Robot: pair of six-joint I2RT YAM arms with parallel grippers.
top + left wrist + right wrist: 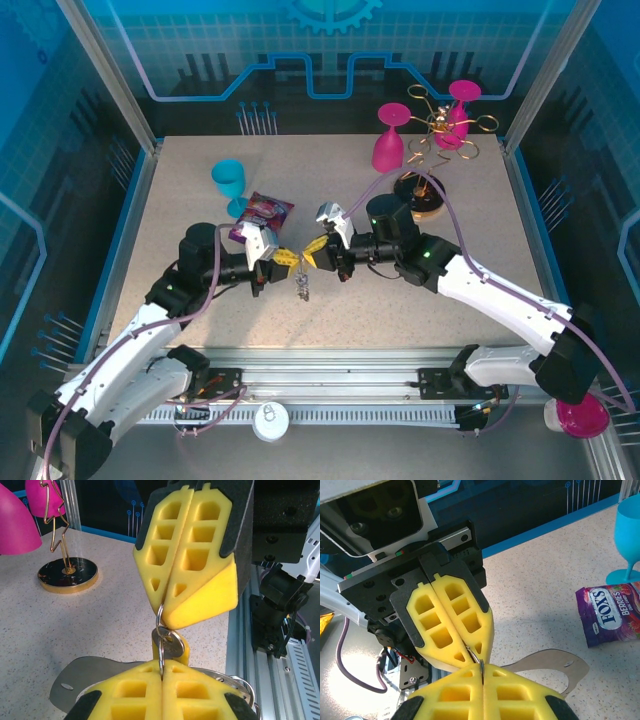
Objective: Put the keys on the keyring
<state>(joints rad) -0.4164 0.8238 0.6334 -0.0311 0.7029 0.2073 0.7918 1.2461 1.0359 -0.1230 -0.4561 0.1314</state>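
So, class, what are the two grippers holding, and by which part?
The keyring: left gripper pinches one side, right gripper the opposite side.

The keyring (pixel 159 623) bridges left claw (pixel 291 259) and right claw (pixel 307 254).

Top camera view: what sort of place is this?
Probably a robot lab test cell, not a home: a speckled table walled by blue printed panels, robot arms bolted to an aluminium rail, and odd props like a candy bag and pink goblet.
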